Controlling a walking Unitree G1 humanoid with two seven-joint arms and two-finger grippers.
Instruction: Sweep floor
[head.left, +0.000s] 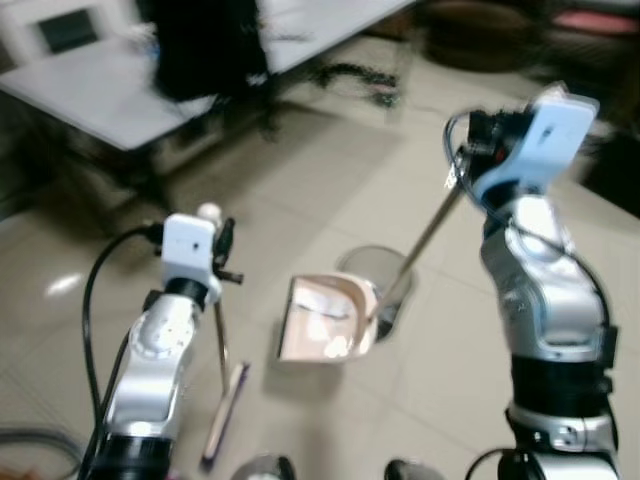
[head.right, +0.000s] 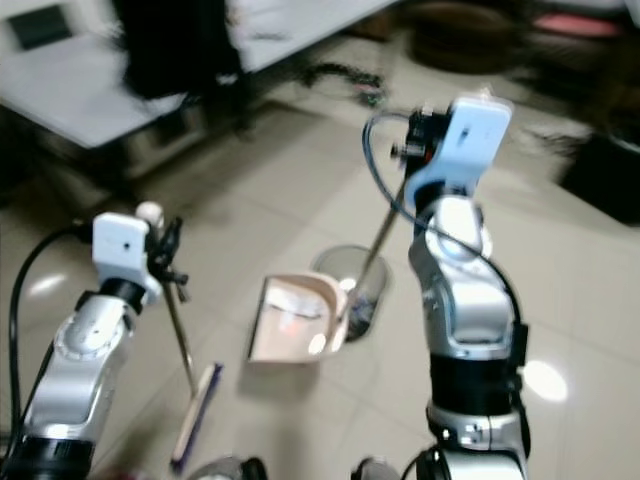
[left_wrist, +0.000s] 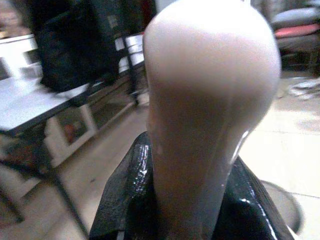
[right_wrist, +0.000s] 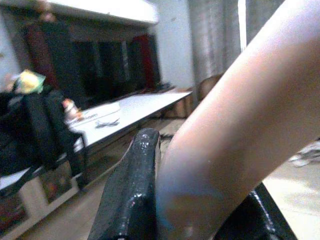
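Black fingers of the left gripper (head.left: 222, 250) pinched the top of a thin broom (head.left: 222, 400) handle, whose brush head lay on the tiled floor (head.left: 330, 170) by the robot's feet. Up close, the left wrist view showed the handle's rounded pale knob (left_wrist: 210, 100) clasped between those fingers (left_wrist: 125, 200). Beside the broom hung a pale dustpan (head.left: 325, 320) above the floor. The right gripper (head.left: 470, 150) clamped its long slanting handle (right_wrist: 240, 135), fingers (right_wrist: 132, 190) pressed against it.
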